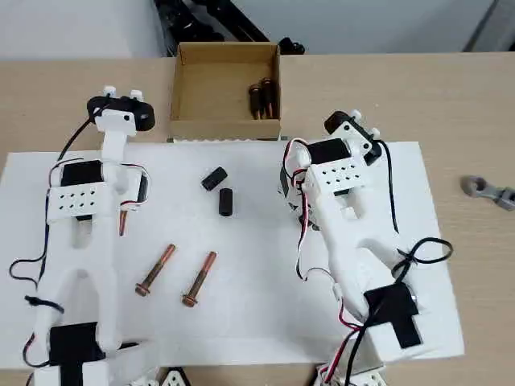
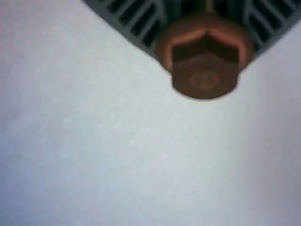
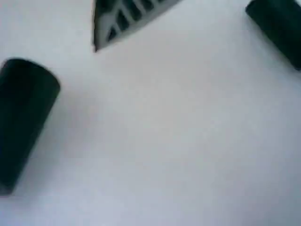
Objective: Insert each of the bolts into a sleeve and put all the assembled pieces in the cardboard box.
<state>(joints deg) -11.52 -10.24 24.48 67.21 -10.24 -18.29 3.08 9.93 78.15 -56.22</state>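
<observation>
My left gripper (image 1: 126,211) is shut on a copper bolt (image 2: 204,70), low over the left side of the white mat (image 1: 257,322). The bolt's hex head faces the left wrist camera between ribbed fingers (image 2: 127,19). Two more bolts (image 1: 155,269) (image 1: 199,278) lie loose on the mat in front. Two black sleeves (image 1: 213,178) (image 1: 226,201) lie mid-mat, also seen as sleeve (image 3: 23,122) and sleeve (image 3: 277,23). My right gripper (image 1: 290,193) hovers just right of them, open and empty, with one fingertip (image 3: 122,21) showing. The cardboard box (image 1: 183,88) at the back holds assembled pieces (image 1: 262,98).
A metal part (image 1: 486,189) lies on the bare wooden table at the far right. Cables hang along both arms. The mat between the sleeves and the loose bolts is free.
</observation>
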